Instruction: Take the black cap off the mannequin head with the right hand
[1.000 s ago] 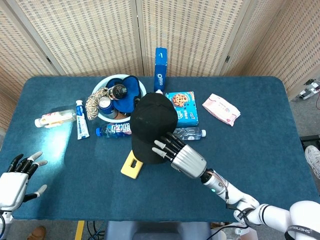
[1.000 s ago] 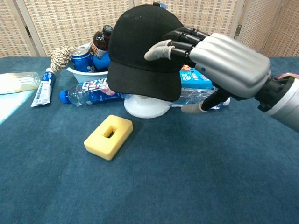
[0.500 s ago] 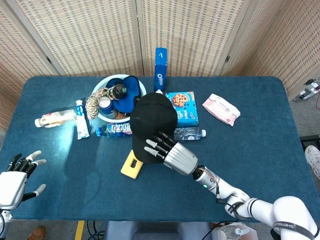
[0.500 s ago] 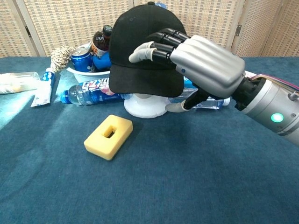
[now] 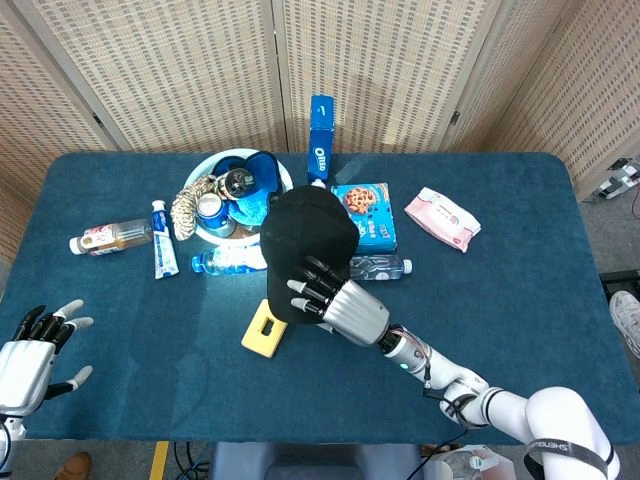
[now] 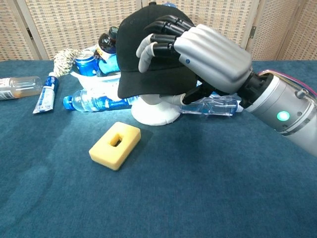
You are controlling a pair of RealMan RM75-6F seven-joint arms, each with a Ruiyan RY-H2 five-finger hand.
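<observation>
The black cap sits on a white mannequin head, which the cap hides in the head view. My right hand grips the cap at its brim. Its fingers curl over the top of the brim and its thumb lies underneath. The brim's front edge is raised a little above the white base. My left hand hovers at the table's near left corner with fingers spread and nothing in it; the chest view does not show it.
A yellow foam block lies just in front of the head. Behind it are a clear water bottle, a blue-label bottle, a bowl of cans, an Oreo box, a cookie box, a pink pack and toothpaste.
My right hand has moved up onto the cap and closed: fingers curled over the brim, thumb tucked under it. The brim has tipped upward slightly. The left hand has barely shifted.
</observation>
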